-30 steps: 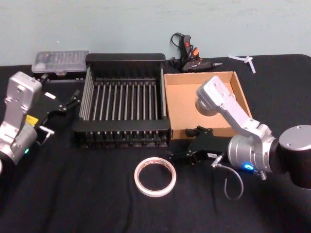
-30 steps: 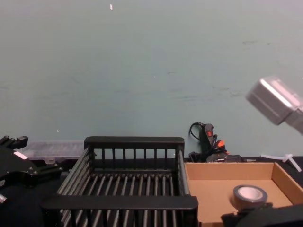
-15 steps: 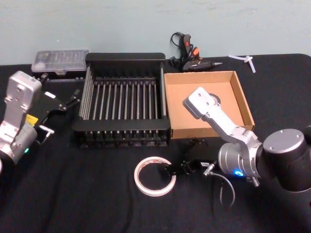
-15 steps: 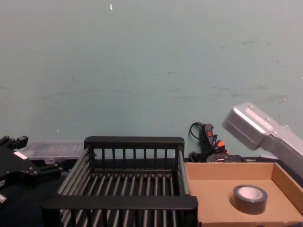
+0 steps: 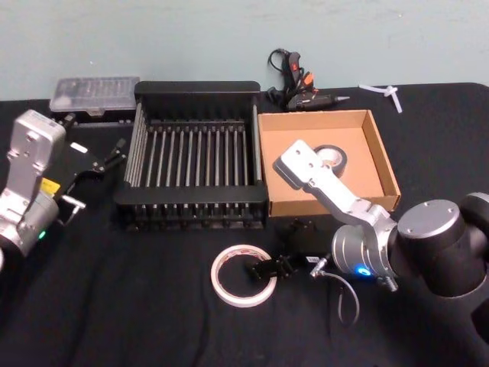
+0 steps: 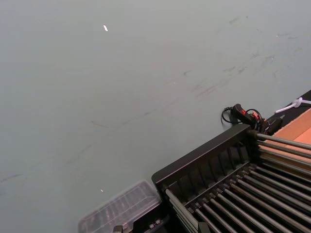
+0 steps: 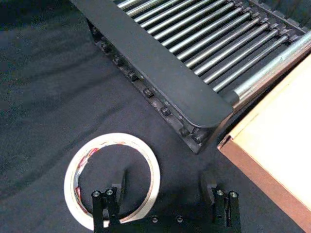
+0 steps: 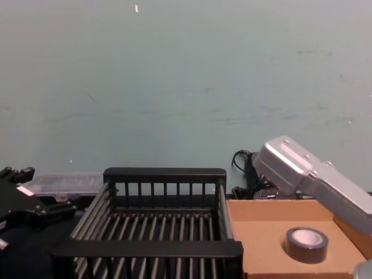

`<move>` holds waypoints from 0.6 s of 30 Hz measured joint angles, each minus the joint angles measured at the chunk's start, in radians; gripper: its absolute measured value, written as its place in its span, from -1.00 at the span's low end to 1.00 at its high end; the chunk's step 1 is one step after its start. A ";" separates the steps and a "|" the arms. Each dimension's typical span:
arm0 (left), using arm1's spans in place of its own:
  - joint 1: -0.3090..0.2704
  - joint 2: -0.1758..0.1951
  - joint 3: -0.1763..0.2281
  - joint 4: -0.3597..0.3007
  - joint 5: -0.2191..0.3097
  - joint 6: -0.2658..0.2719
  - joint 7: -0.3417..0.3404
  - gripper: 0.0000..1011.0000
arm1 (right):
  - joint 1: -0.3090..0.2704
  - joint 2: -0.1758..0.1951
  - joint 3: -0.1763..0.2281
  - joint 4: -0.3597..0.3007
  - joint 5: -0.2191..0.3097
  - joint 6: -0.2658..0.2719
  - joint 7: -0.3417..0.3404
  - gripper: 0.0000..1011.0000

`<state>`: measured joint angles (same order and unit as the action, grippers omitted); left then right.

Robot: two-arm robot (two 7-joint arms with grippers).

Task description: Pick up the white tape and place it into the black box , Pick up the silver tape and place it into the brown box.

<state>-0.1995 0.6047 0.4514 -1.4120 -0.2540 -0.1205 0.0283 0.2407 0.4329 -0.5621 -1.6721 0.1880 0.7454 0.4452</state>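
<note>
Hanging parked far off beside the black box [image 5: 197, 149], the left gripper [image 5: 98, 163] is open. Lying flat on the desk [image 5: 114, 306], hole upward, the white tape [image 7: 112, 177] sits under the right gripper [image 7: 165, 204], whose spread, empty jaws straddle its near wall.

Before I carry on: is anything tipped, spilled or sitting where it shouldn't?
Nothing stands out. The silver tape lies flat in the brown box, the black box sits square and empty, and the white tape lies flat on the cloth with the right end effector open over its rim.
</note>
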 joint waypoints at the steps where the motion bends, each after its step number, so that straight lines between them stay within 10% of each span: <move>1: 0.000 0.000 0.000 0.000 0.000 0.000 0.000 0.98 | 0.001 -0.001 -0.001 0.001 -0.002 0.001 0.001 0.98; 18: 0.000 0.000 0.000 0.000 0.000 0.000 0.000 0.98 | 0.001 -0.022 0.000 0.021 -0.033 0.008 0.026 0.98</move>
<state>-0.1996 0.6047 0.4514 -1.4120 -0.2539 -0.1206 0.0283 0.2414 0.4108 -0.5623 -1.6513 0.1550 0.7534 0.4717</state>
